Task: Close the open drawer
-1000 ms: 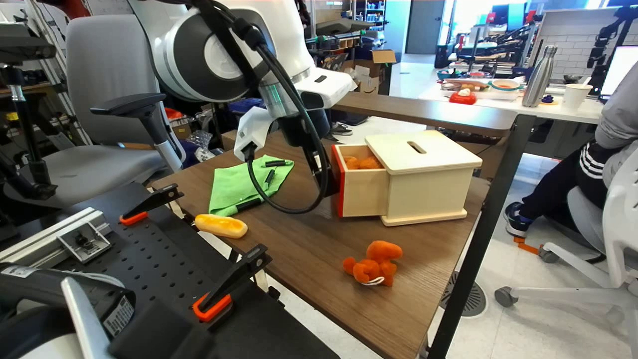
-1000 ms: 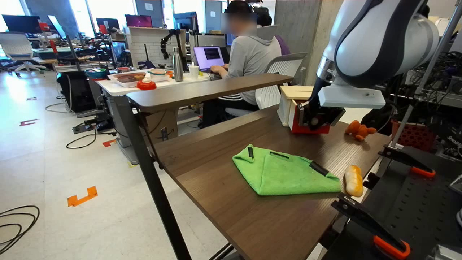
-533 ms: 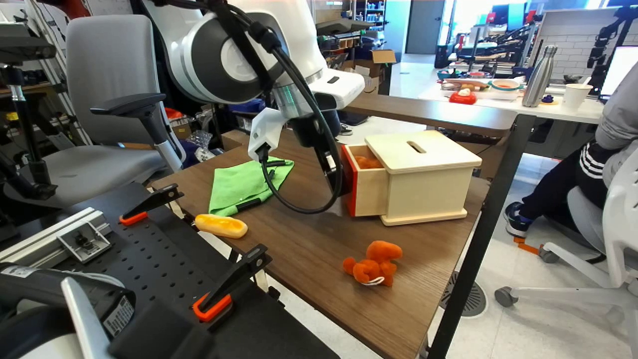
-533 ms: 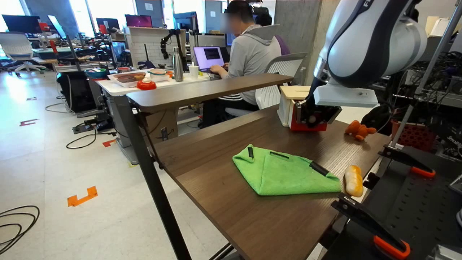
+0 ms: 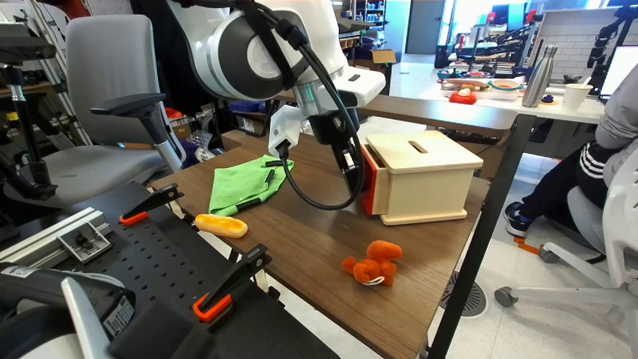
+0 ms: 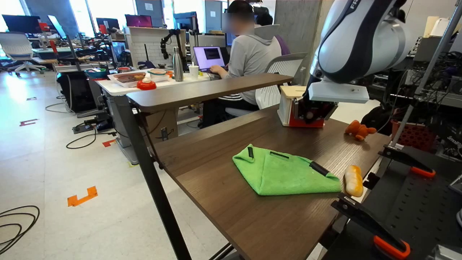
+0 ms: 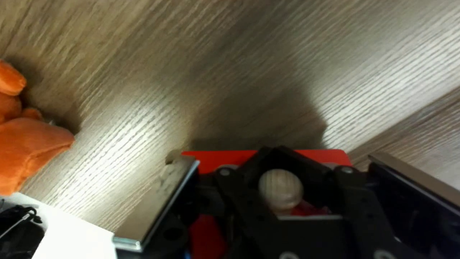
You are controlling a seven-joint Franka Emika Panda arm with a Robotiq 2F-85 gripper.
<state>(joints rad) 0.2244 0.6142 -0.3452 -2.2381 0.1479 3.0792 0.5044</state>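
The small drawer with a red-orange front panel (image 5: pixel 370 182) stands slightly out of the pale wooden box (image 5: pixel 431 187). The panel also shows in an exterior view (image 6: pixel 313 124) and in the wrist view (image 7: pixel 325 155). My gripper (image 7: pixel 275 149) is nearly shut, closed on the drawer's knob, and lies against the panel. A round wooden knob (image 7: pixel 280 187) on the panel shows in the gap between the finger links. In both exterior views my gripper (image 5: pixel 355 172) (image 6: pixel 311 111) covers part of the panel. The drawer's contents are hidden.
An orange plush toy (image 5: pixel 374 264) lies on the brown table (image 5: pixel 309 254) in front of the box. A green cloth (image 6: pixel 285 173) and a bread roll (image 6: pixel 353 181) lie farther off. Black clamps (image 5: pixel 234 281) hold the table edge. A raised board (image 5: pixel 413 110) is behind the box.
My gripper has moved towards the box, and the drawer has slid in with it, leaving a short part out. The orange contents are no longer visible. The box looks still.
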